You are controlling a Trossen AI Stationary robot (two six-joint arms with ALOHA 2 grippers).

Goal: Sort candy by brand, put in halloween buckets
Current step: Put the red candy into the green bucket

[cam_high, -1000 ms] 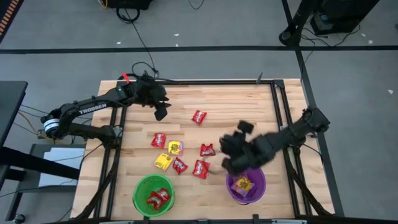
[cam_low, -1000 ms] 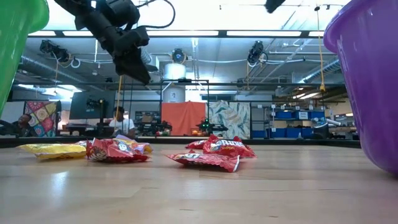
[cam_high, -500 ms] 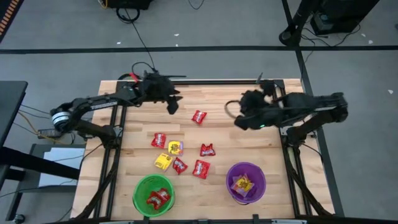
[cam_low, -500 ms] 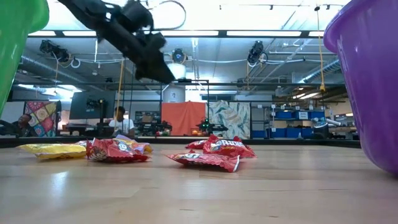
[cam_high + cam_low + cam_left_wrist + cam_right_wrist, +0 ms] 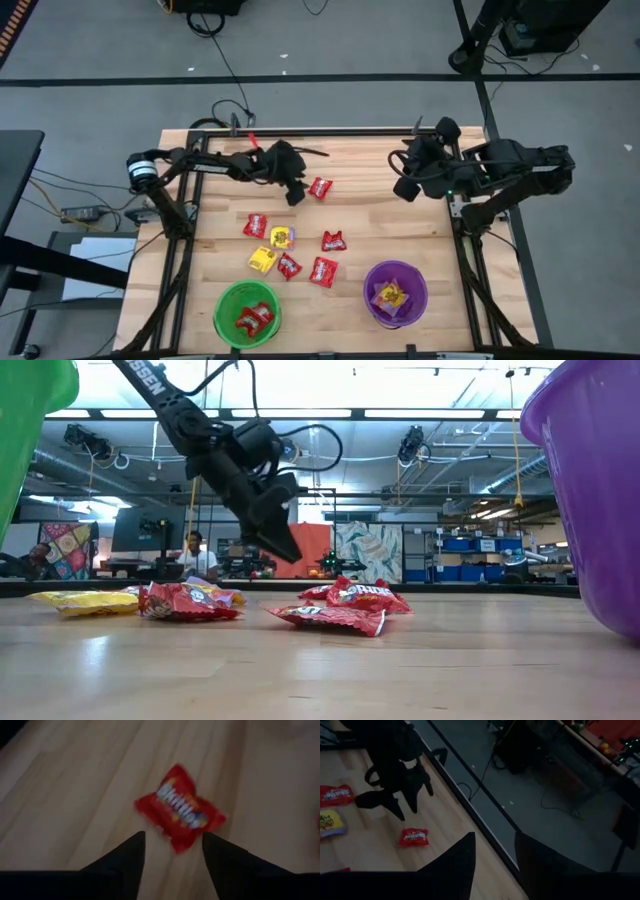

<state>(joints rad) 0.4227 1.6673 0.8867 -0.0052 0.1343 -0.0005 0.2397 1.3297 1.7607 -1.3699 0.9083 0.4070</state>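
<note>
A red candy packet (image 5: pixel 180 815) lies flat on the wooden table's far middle (image 5: pixel 320 187). My left gripper (image 5: pixel 172 845) hangs open just above it, slanting down, one finger to each side of the packet's near edge; it also shows from the side (image 5: pixel 285 545). Several more red and yellow candy packets (image 5: pixel 289 250) lie mid-table. The green bucket (image 5: pixel 220 300) holds red packets, the purple bucket (image 5: pixel 420 285) yellow ones. My right gripper (image 5: pixel 403 188) is raised at the far right, open (image 5: pixel 495 850) and empty.
A black metal frame (image 5: pixel 440 180) borders the table at its far, left and right sides. Both buckets stand at the near edge. Bare wood lies between the far packet and my right arm (image 5: pixel 500 165).
My left gripper has swung toward the table's right and come down to the red packet at the far middle. My right gripper has risen from over the purple bucket and drawn back to the far right, most of it in the first half second.
</note>
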